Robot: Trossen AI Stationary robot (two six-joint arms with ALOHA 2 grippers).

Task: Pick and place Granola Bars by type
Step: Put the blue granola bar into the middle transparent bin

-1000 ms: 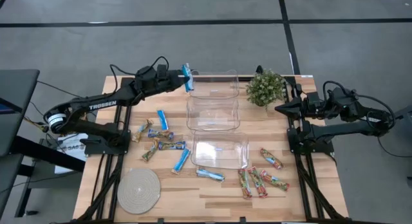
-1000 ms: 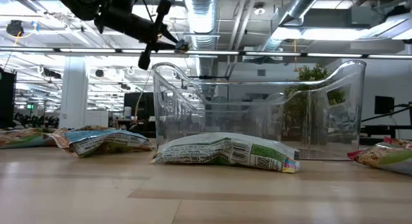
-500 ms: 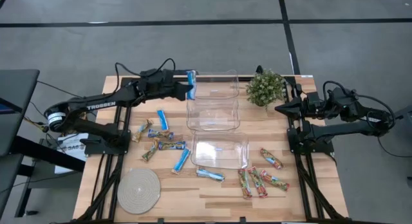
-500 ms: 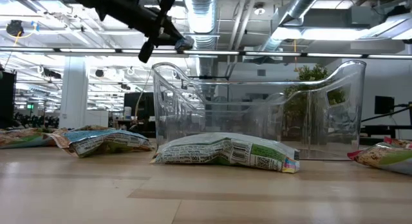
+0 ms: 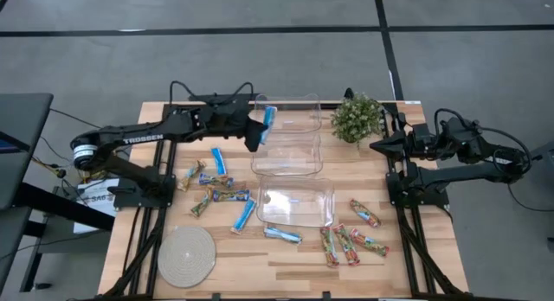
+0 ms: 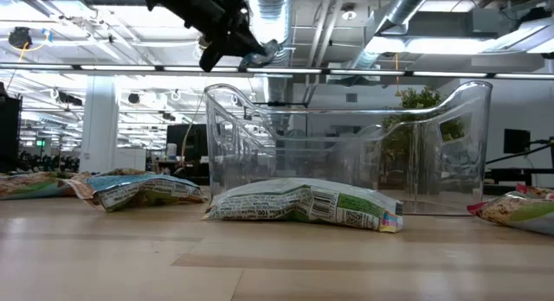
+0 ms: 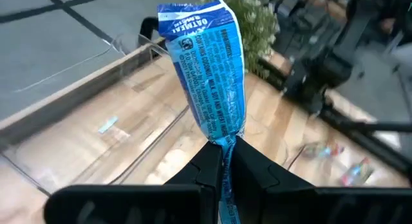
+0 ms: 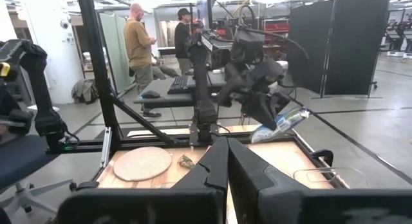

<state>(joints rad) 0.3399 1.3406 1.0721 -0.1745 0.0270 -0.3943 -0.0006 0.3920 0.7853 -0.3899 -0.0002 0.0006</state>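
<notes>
1. One bright blue granola bar (image 7: 207, 69) with white print is clamped partway along its length between the left gripper (image 7: 223, 165) jaws, held in the air over the left rim of the far clear bin (image 5: 299, 104)
2. Other bars lie on the wooden table (image 5: 433, 258): blue and tan-brown ones (image 5: 216, 187) left of the bins, red-green-orange ones (image 5: 351, 242) to the right near the front
3. Three clear bins stand in a row, the middle bin (image 5: 286, 154) and near bin (image 5: 295, 204) behind one another
4. Right gripper (image 5: 376, 146) waits at the table's right edge beside a small potted plant (image 5: 357, 116), jaws together
5. Only the wrist view shows the wrapper's print; the low view shows the bar (image 6: 267, 53) high above the bin rim; the right wrist view shows two people (image 8: 138, 40) standing in the room beyond
</notes>
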